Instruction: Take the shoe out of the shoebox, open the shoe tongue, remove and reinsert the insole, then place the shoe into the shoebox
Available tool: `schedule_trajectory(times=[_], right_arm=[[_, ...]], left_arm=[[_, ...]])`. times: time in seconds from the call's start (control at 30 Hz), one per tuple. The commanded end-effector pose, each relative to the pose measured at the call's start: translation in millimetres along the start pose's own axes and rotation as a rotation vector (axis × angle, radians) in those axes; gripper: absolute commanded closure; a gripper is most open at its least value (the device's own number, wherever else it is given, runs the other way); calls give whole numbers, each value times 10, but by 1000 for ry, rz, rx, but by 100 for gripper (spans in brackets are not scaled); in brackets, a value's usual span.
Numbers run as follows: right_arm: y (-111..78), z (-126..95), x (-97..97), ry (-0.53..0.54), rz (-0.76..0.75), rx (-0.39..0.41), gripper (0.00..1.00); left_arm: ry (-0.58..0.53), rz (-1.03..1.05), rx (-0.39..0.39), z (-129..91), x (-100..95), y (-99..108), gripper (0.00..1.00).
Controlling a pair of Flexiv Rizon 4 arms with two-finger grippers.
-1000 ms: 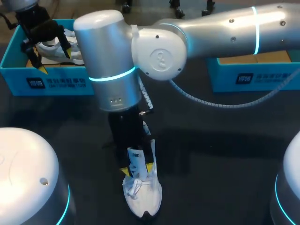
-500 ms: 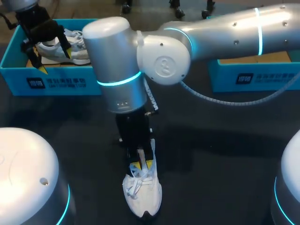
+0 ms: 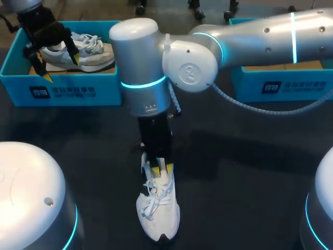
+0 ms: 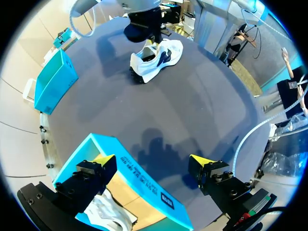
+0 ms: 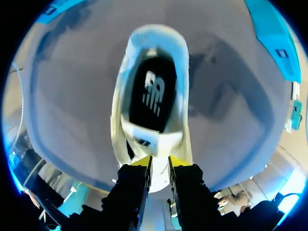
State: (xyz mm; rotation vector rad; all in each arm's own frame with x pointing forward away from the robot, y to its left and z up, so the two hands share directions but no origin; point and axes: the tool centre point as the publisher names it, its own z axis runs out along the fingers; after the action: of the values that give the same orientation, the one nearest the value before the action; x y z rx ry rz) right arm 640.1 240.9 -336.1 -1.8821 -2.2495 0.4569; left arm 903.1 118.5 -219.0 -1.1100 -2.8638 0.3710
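Shoe [image 3: 158, 211] under right gripper [image 5: 160, 162], tongue [image 5: 150, 139] pinched between its nearly closed fingers [image 5: 137, 185] — likely the tongue-opening step; next, pull back gently, baring the insole [image 5: 153, 94].

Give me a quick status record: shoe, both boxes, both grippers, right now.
shoe: upright on the table, dark insole inside
left shoebox: far left, holds a second shoe
right shoebox: far right, partly hidden
left gripper: open, over the left shoebox's front wall
right gripper: at the shoe's tongue; grip unclear
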Motion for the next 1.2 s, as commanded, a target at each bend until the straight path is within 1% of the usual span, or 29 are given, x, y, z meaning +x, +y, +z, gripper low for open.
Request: schedule_trajectory(times=[0.03, 0.13, 0.27, 0.37, 0.47, 0.57, 0.6, 0.67, 0.8, 0.93, 1.03, 1.07, 1.1, 1.17, 1.2], right_arm=[[94, -55, 40, -9, -6, 15, 79], [28, -146, 61, -34, 9, 30, 80], [-67, -287, 109, -80, 20, 54, 78], [-77, -328, 135, -98, 1, 51, 79], [13, -291, 126, -113, -35, 49, 82], [99, -213, 85, -127, -64, 22, 82], [131, -177, 54, -129, -80, 2, 82], [173, -114, -3, -116, -86, 11, 82], [214, -82, -32, -101, -111, 11, 84], [134, -202, 1, -106, -117, 13, 82], [36, -423, 2, -164, -139, -13, 81], [18, -508, -1, -183, -164, -36, 80], [14, -586, -10, -198, -189, -43, 78], [30, -734, -34, -241, -290, -98, 78], [58, -799, -53, -263, -344, -95, 76]], left_arm=[[1, 0, -2, -3, 6, -3, 0], [1, 0, -2, -3, 6, -3, 0], [1, 0, -2, -3, 6, -3, 0], [1, 0, -2, -3, 6, -3, 0], [1, 0, -2, -3, 6, -3, 0], [1, 0, -2, -3, 6, -3, 0], [1, 0, -2, -3, 6, -3, 0], [1, 0, -2, -3, 6, -3, 0], [1, 0, -2, -3, 6, -3, 0], [1, 0, -2, -3, 6, -3, 0], [1, 0, -2, -3, 6, -3, 0], [1, 0, -2, -3, 6, -3, 0], [1, 0, -2, -3, 6, -3, 0], [1, 0, -2, -3, 6, -3, 0], [1, 0, -2, -3, 6, -3, 0]])
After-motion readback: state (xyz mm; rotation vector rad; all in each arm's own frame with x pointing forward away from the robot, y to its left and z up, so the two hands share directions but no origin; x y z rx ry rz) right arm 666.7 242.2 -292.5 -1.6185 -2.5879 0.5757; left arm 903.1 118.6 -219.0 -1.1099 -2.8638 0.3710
